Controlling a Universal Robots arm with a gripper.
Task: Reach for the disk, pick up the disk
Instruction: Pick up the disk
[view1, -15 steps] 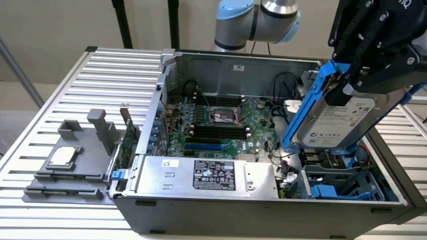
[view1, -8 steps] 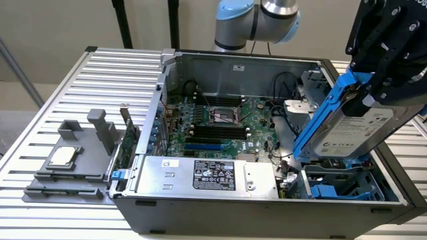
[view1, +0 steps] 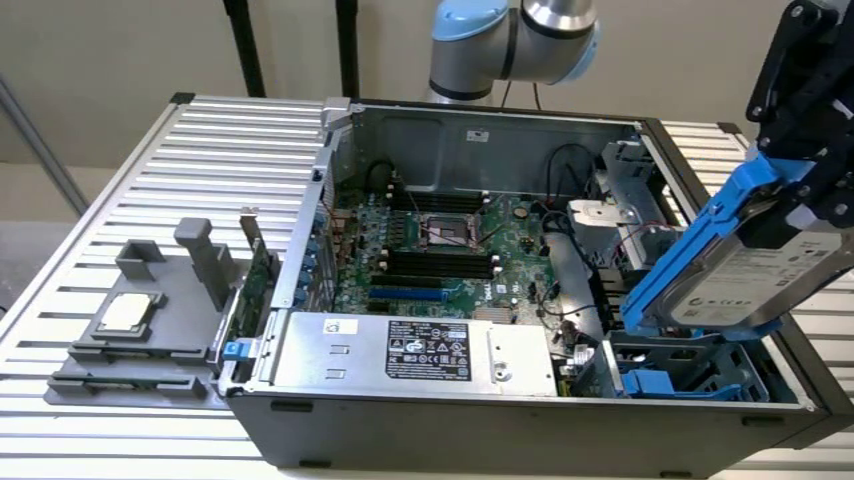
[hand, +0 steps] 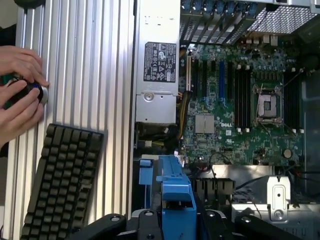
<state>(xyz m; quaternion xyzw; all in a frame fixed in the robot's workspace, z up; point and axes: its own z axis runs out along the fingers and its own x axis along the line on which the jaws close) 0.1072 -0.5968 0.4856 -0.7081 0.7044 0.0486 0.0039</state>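
Open PC case (view1: 534, 420) sits on slatted worktop (view1: 160, 180), motherboard (view1: 454, 250) exposed, 1 silver PSU box (view1: 414, 350) along case's near edge. Gripper (view1: 801, 190) up over case's exterior-view-right edge, fingers clamped on the disk (view1: 747, 270); disk lifted clear of drive bay, tilted, free air around it. Wrist view adds: 1 keyboard (hand: 62, 182) on worktop beside case, person's 2 hands (hand: 20, 90) at worktop edge, blue carrier rail (hand: 175, 200) betw. fingers.
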